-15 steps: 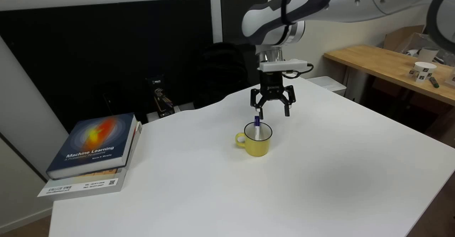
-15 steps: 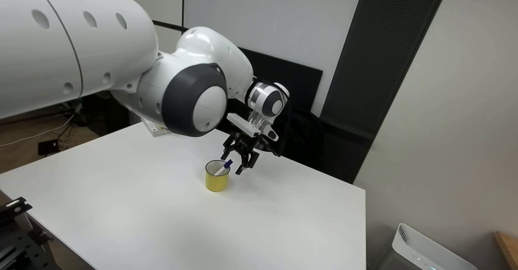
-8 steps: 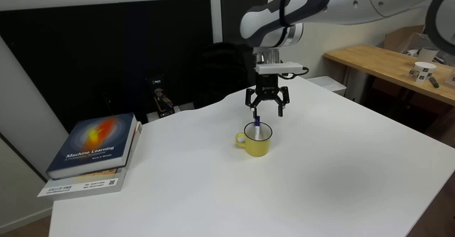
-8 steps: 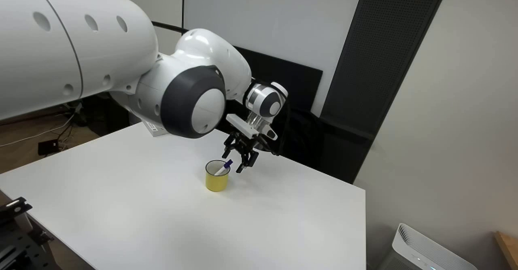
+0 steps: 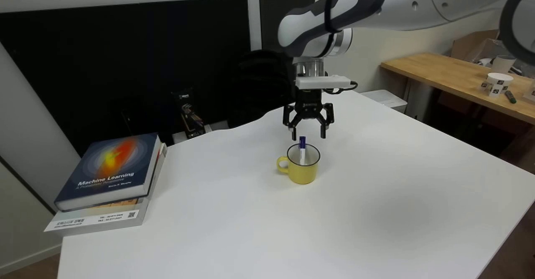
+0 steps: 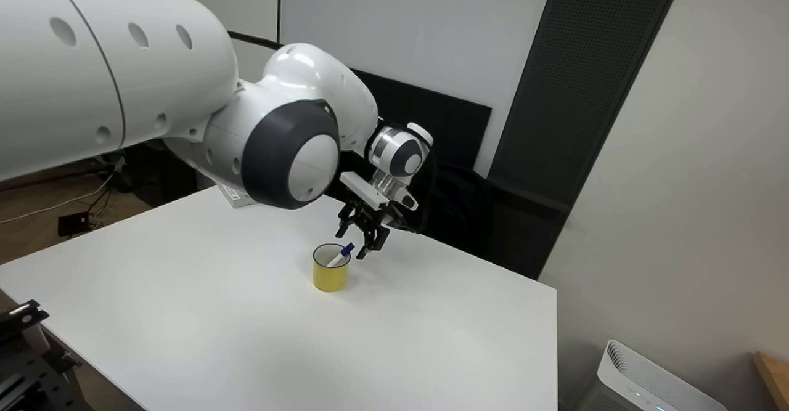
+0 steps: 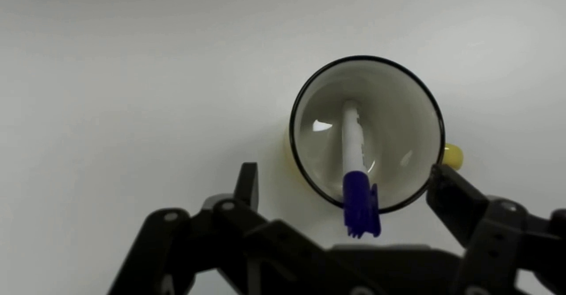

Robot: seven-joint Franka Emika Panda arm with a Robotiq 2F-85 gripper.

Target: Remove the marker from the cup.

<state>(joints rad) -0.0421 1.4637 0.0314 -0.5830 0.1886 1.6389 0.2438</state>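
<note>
In an exterior view, the yellow cup (image 5: 301,173) stood upright on the white worktop (image 5: 376,212) with the marker (image 5: 302,150) in it, white body down inside and dark blue cap (image 5: 302,142) sticking up past the rim. The gripper (image 5: 308,136) hung just beyond the cup, released, its fingers (image 5: 323,131) spread apart. A "Machine Learning" book (image 5: 110,166) lay atop a pale labelled item (image 5: 100,221).

In an exterior view, the arm (image 6: 290,146) extended over the worktop, and the marker leaned across the rim towards the gripper, its cap near the fingers but apart from them.

In the wrist view, the cap lay between the fingers, clear of both; one overlapped the rim beside the yellow handle (image 7: 453,156), and whether it touched there could not be told.
</note>
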